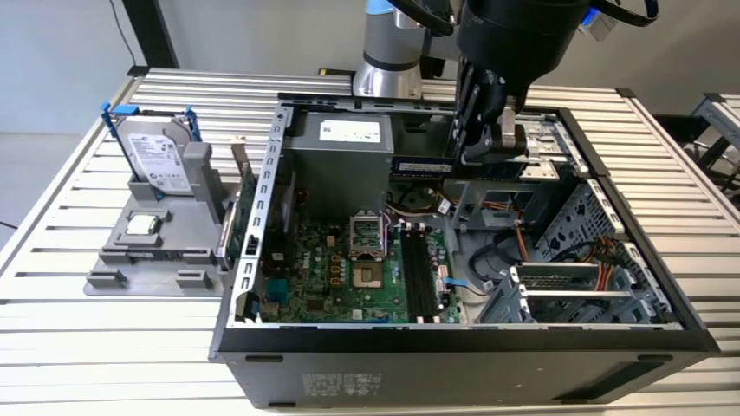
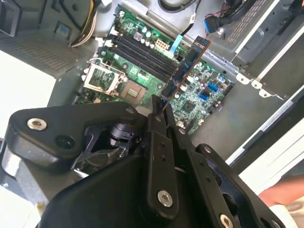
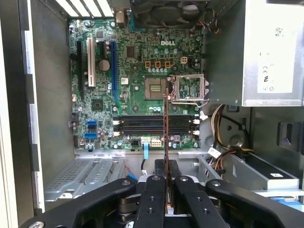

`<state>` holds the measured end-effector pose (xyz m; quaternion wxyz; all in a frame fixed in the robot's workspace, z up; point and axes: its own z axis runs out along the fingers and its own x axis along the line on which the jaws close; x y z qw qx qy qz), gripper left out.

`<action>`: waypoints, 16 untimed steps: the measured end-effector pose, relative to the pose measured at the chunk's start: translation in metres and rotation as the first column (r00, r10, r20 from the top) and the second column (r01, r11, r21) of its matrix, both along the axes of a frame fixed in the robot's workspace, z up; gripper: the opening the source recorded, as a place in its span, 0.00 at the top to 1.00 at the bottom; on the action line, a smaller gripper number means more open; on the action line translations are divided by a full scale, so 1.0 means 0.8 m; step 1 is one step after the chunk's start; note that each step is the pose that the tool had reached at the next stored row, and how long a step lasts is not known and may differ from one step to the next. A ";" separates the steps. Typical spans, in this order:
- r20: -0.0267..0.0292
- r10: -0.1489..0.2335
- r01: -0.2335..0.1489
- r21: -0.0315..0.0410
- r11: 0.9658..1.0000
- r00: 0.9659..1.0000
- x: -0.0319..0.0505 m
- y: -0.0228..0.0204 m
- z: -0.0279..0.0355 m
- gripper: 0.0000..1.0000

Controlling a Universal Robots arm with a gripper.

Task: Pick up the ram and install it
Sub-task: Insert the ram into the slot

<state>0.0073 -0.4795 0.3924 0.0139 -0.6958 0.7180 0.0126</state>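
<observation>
The arm (image 1: 515, 35) is reaching down from above into the rear part of the open computer case (image 1: 463, 347). The gripper (image 1: 483, 146) is hanging just beside the power supply (image 1: 347, 143). Its fingers are clamping the ram (image 1: 422, 165) near its middle. The stick is projecting from the gripper toward the exterior view's left and right and is hanging clear above the motherboard (image 1: 335, 269), apart from the black slots (image 1: 422, 282).

In the first wrist view the ram (image 3: 166, 133) is showing edge-on as a thin strip. It is running out from between the fingers (image 3: 153, 190), and its line is passing over the black slots (image 3: 154, 124) toward the processor socket (image 3: 187, 88).

The second wrist view is presenting the flat face of the ram (image 2: 183, 71), dark blue with a lighter edge, pinched near its middle by the gripper (image 2: 157, 108).

The exterior view is also showing a grey fixture (image 1: 156, 260) outside the case, on the table (image 1: 69, 347). The fixture is carrying the upright hard drive (image 1: 156, 156) and the processor chip (image 1: 141, 225).
</observation>
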 end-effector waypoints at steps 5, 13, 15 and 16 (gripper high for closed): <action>0.000 0.000 0.000 0.000 1.000 1.000 0.000 0.0000 0.0000 1.00; 0.000 -0.011 0.011 0.000 1.000 1.000 0.000 0.0000 0.0000 1.00; 0.000 -0.046 0.046 0.000 0.999 0.999 0.000 0.0000 0.0000 1.00; 0.000 -0.064 0.064 0.000 0.998 0.998 0.000 0.0000 -0.0001 1.00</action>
